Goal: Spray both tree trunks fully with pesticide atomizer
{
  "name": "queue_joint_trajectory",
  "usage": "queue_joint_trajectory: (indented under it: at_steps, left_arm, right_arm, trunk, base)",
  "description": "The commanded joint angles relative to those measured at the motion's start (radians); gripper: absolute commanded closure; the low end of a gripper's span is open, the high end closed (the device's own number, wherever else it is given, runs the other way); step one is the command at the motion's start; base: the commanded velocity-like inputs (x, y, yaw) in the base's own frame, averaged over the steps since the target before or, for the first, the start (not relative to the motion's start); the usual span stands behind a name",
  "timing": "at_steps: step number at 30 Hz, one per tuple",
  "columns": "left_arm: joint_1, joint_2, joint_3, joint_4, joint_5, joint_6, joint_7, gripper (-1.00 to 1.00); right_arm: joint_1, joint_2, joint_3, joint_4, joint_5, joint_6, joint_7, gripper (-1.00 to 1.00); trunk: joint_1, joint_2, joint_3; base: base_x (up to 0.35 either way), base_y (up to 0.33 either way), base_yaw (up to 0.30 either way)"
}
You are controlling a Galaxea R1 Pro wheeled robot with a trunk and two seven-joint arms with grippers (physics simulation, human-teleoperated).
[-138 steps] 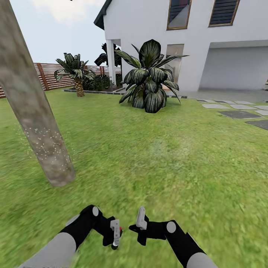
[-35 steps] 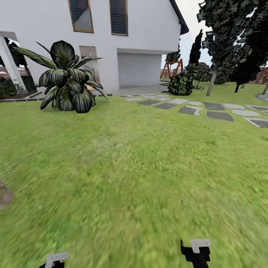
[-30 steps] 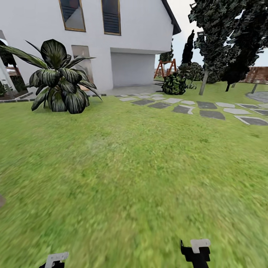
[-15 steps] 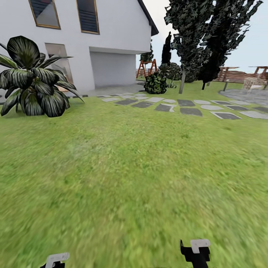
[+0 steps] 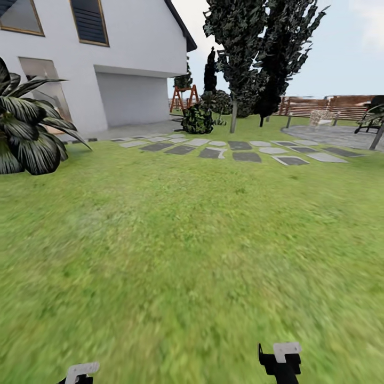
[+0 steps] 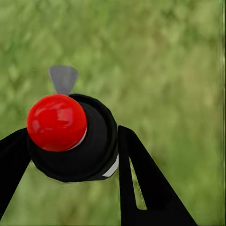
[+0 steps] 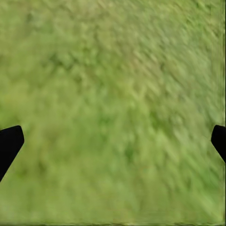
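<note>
The whole head view has swung right since the earlier pictures: the house [image 5: 106,58] and the broad-leaved shrub [image 5: 29,136] have slid toward the left edge, and the sprayed trunk that stood near on the left is out of frame. That is the camera turning with the robot, not the garden moving. Both arms have also dropped low, so only their tips show along the near edge.

The pesticide atomizer [image 6: 75,141] sits clenched in the left pincer [image 6: 70,160], its red top facing the wrist camera and the dark body between the two black fingers [image 6: 141,179]. In the head view the left pincer [image 5: 80,370] shows as a pale tip at the near left. The right pincer [image 5: 282,358] is released, its fingertips spread wide at the edges of the wrist view over bare grass [image 7: 113,113].

The bottle looks small, rigid and light. Its smooth round body could twist in the grip, so holding it around the middle, below the red top, seems right.

Ahead lies open lawn [image 5: 192,240], then grey stepping stones [image 5: 240,154]. Beyond them stands a tree [image 5: 237,42] with a pale trunk [image 5: 233,117], likely the second target, beside a darker tree [image 5: 277,80]. Far right are paving [image 5: 330,133] and a slatted fence [image 5: 320,104].
</note>
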Motion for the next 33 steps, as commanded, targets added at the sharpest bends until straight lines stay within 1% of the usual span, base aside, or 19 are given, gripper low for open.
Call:
queue_joint_trajectory:
  at_steps: [1,33]
  left_arm:
    - [0.0,0.0,0.009,0.001,-0.01,-0.003,-0.003,1.0]
    - [0.0,0.0,0.01,0.002,-0.01,-0.003,-0.003,1.0]
  right_arm:
    - [-0.001,0.0,-0.005,0.001,0.011,-0.003,-0.005,-1.0]
    - [-0.001,0.002,-0.005,0.001,0.011,-0.001,-0.005,-1.0]
  trunk:
    - [0.0,0.0,-0.001]
    - [0.0,0.0,-0.001]
  base:
    - [0.0,0.0,-0.3]
    - [0.0,0.0,-0.3]
